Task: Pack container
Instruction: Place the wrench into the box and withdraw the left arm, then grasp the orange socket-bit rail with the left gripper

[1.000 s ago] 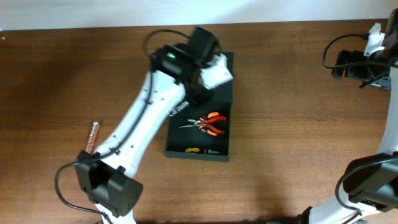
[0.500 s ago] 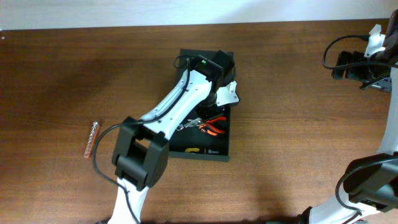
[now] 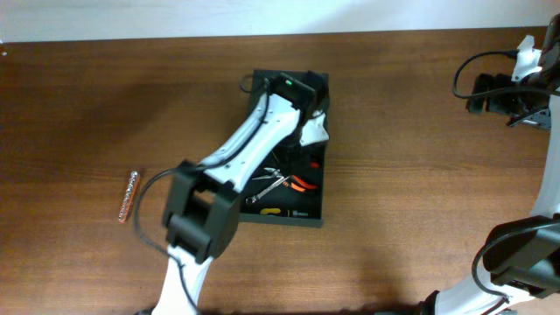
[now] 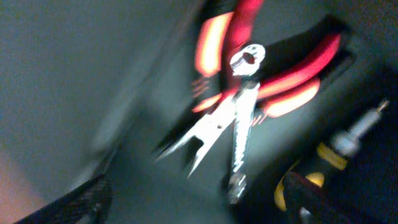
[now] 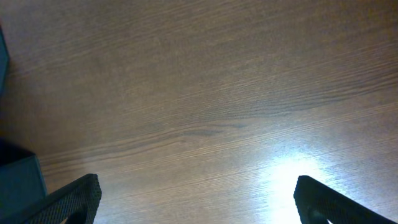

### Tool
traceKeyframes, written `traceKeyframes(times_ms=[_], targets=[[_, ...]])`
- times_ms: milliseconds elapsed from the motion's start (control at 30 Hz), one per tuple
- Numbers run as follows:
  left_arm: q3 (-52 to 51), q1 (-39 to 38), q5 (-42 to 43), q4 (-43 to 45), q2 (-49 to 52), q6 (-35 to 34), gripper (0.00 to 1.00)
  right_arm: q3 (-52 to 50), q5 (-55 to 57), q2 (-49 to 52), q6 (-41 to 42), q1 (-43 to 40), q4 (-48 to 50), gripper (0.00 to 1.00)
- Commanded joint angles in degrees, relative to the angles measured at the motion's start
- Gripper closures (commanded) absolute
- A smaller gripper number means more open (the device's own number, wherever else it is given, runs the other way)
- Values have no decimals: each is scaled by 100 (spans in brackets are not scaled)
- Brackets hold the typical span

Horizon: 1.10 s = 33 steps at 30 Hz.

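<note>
The container (image 3: 315, 87) is a dark open box in the middle of the table. Red-handled pliers (image 3: 304, 182), a silver wrench (image 3: 265, 185) and a yellow-and-black screwdriver (image 3: 271, 211) lie in it. My left gripper (image 3: 297, 156) hangs low over its inside. In the blurred left wrist view the left gripper (image 4: 196, 210) stands open and holds nothing. The wrench (image 4: 244, 118) lies across the pliers (image 4: 249, 56), just ahead of its fingertips (image 4: 84, 200). My right gripper (image 5: 199, 205) is open above bare wood, with the right arm (image 3: 512, 87) at the far right edge.
A small reddish-silver stick (image 3: 129, 196) lies on the wood well left of the container. In the right wrist view the corner of a dark object (image 5: 18, 180) shows at the lower left. The table's back edge runs along the top of the overhead view.
The left arm swung down over the container, and its gripper went from shut to open. A silver wrench now lies loose across the pliers. The right arm has not moved.
</note>
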Motion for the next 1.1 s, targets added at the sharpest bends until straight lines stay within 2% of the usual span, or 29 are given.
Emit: traceKeyframes(times_ms=[0,167,267,333,433,633,867,1067], targets=[[282,481,-660,-179,-1427,-367,4,-13,9,-13,-92,-28,-24,1],[280,2000,-560,-433,-2688,-876,1,-13,9,-13,-92,-28,-31,1],[197,3056,2,-452,-3069,-870,1,-13,9,-13,-92,-28,-31,1],[-271,4111,433,-299,-3257,-590,1,-13,9,-13,-92,-28,-31,1],[-1224,4793,446,267,-3289,-376,1,-13,9,-13,-92,-28,-39,1],[-3082,5425,527,1742,-3287,-240,1,-13,9,-13,-92,-28,-26,1],[-4599,5477,538,3036,-3204,-98,1,-13,7,-13,-90,-28,-17,1],[-5018,5477,575,3412,-2800,181,1,-13,9,-13,-92,-28,-52,1]])
